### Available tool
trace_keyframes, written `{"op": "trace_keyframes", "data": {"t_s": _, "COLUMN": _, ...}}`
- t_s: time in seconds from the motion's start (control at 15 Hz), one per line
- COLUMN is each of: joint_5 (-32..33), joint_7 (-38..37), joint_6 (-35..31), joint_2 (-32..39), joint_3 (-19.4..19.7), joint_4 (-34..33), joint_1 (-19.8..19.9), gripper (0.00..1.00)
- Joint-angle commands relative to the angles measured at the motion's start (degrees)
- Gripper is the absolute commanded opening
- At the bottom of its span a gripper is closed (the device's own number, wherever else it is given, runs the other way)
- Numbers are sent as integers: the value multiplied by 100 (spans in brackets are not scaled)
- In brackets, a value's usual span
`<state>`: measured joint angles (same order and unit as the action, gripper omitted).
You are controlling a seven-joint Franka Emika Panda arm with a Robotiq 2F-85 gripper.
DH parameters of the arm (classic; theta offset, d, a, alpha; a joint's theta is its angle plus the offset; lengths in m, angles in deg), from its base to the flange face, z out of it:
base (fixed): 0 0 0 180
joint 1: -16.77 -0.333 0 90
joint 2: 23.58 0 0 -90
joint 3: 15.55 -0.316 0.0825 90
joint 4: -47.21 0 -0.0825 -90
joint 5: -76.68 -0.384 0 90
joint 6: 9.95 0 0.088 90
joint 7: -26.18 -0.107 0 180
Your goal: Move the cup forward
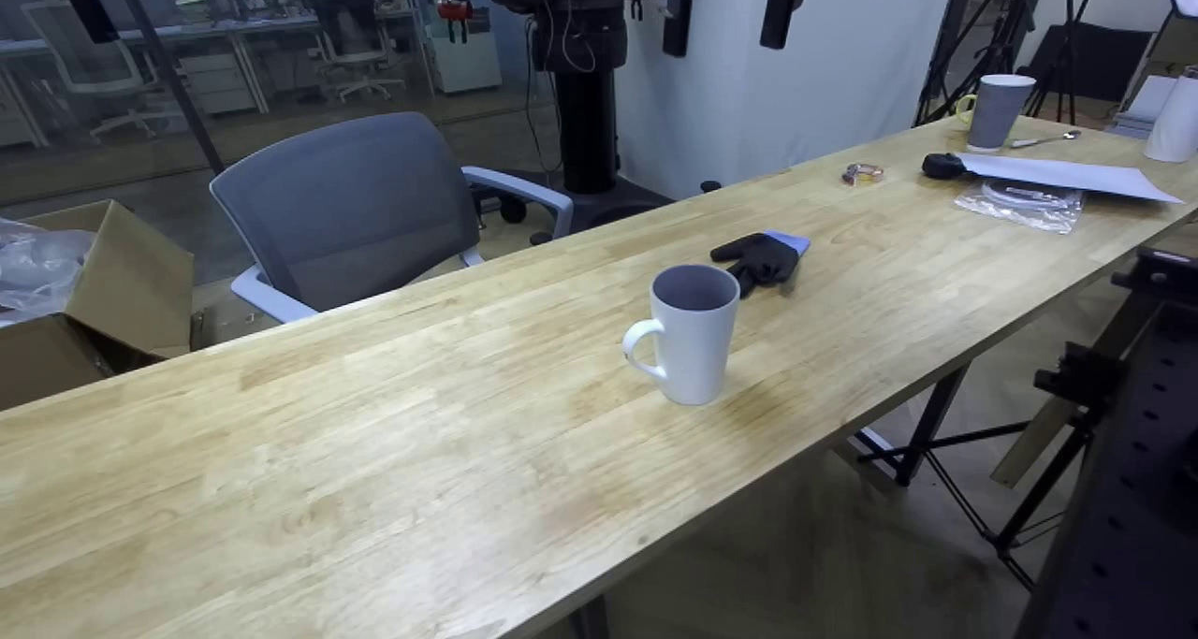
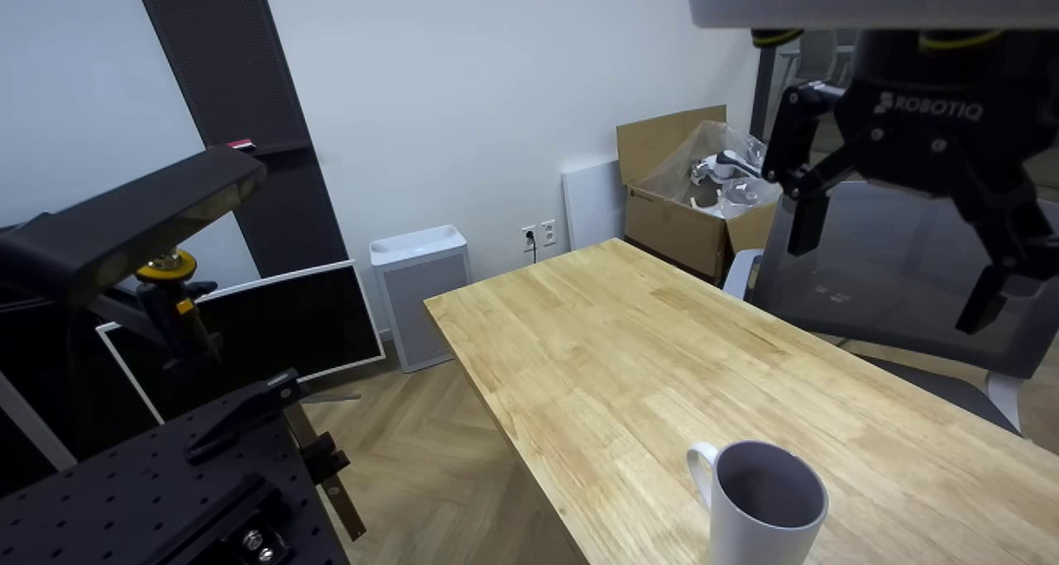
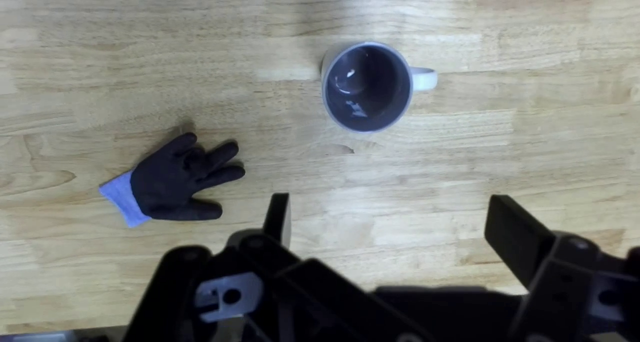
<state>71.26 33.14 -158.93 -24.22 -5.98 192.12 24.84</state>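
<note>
Claw (image 3: 390,222) and white mug (image 3: 367,87), not in contact. The mug stands upright on the wooden counter (image 3: 500,151) at the upper centre of the wrist frame; the same mug (image 1: 696,340) sits just right of centre in an exterior view, and I take it for the task's cup. My claw is spread wide in the lower part of the wrist frame, nothing between its pads (image 3: 278,217), presumably to leave room for the mug's body. The handle (image 3: 424,79) points right in that frame, parallel to the claw's spread; I would rotate the claw or pinch one wall, lest a pad land on it. The dark work glove (image 3: 170,187), at left and apart from the mug, seems merely laid aside.

Containers: the mug's grey interior shows only glare, so I read it as holding nothing. At the upper right of an exterior view, a tall grey cup (image 1: 1000,115) hides its contents from me; nearby, a clear bag (image 1: 1053,218) encloses what looks like coiled cable (image 1: 1022,193). Right of centre in an exterior view, the open carton (image 2: 674,230) holds clear plastic wrapping (image 2: 740,198) and white parts (image 2: 708,169) that I cannot identify.
</note>
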Motion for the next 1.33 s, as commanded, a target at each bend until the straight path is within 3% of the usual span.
{"op": "trace_keyframes", "data": {"t_s": 0.0, "joint_5": 136, "joint_7": -55, "joint_6": -108, "joint_2": 327, "joint_3": 0, "joint_4": 29, "joint_1": 62, "gripper": 100}}
{"op": "trace_keyframes", "data": {"t_s": 0.8, "joint_5": -279, "joint_7": 78, "joint_6": -1115, "joint_2": 1427, "joint_3": -254, "joint_4": -7, "joint_1": 176, "gripper": 100}}
{"op": "trace_keyframes", "data": {"t_s": 1.27, "joint_5": -179, "joint_7": 19, "joint_6": -1441, "joint_2": 2015, "joint_3": -380, "joint_4": -106, "joint_1": 248, "gripper": 100}}
